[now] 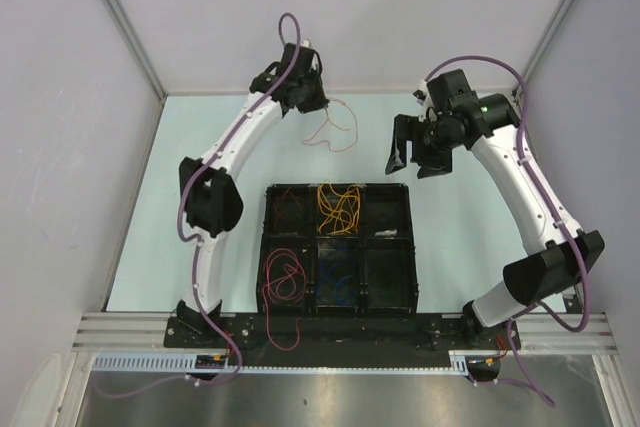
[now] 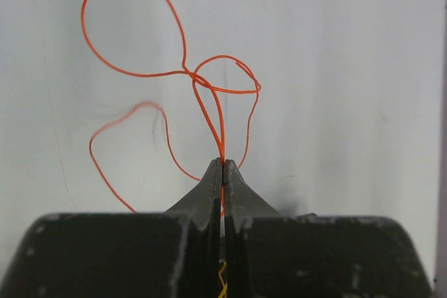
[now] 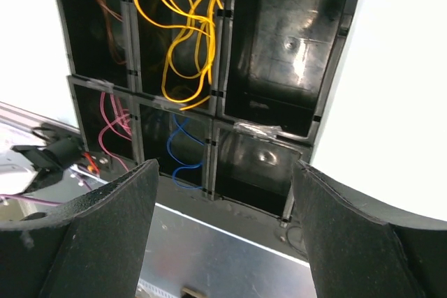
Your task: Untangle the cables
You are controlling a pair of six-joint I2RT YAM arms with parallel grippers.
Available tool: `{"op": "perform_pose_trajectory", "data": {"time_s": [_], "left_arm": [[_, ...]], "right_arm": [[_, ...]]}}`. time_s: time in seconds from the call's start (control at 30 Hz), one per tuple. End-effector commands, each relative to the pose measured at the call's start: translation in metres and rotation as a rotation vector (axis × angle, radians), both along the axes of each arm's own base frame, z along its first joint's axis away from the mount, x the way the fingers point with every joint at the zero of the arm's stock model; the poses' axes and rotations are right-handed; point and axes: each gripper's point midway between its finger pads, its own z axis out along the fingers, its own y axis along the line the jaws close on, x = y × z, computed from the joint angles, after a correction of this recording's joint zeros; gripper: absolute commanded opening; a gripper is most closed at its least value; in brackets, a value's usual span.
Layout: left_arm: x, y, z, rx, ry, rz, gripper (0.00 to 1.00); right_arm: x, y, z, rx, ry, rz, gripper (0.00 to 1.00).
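The tray (image 3: 279,68) is glossy black plastic (its floor glints), the table (image 1: 460,237) matt, the orange cable (image 2: 221,137) smooth.

orange cable (image 2: 187,71) looped beyond the tray (image 1: 385,212) — other cables (image 1: 340,209) coiled inside compartments.

Pale lilac walls (image 1: 50,97); light mint tabletop (image 1: 450,237); aluminium rail (image 1: 120,329) front.

Room beside the tray
Bare desk (image 1: 450,237) flanks the black tray (image 1: 412,247); orange cable (image 1: 353,129) loops beyond its far edge.
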Motion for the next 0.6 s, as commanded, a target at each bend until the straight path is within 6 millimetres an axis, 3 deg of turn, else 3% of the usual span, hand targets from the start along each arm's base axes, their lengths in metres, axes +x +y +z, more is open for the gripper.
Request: {"op": "perform_pose_trajectory", "data": {"time_s": [0.0, 0.3, 0.57], "left_arm": [[-0.030, -0.010, 0.069, -0.088, -0.065, -0.043, 0.00], [-0.079, -0.029, 0.143, -0.181, -0.144, -0.136, 0.00], [-0.119, -0.047, 0.176, -0.226, -0.162, -0.192, 0.00]], "right_arm": [[0.000, 0.000, 0.023, 0.060, -0.085, -0.043, 0.81], [0.007, -0.034, 0.045, 0.063, -0.194, -0.234, 0.82], [0.002, -0.064, 0.052, 0.102, -0.234, -0.352, 0.83]]}}
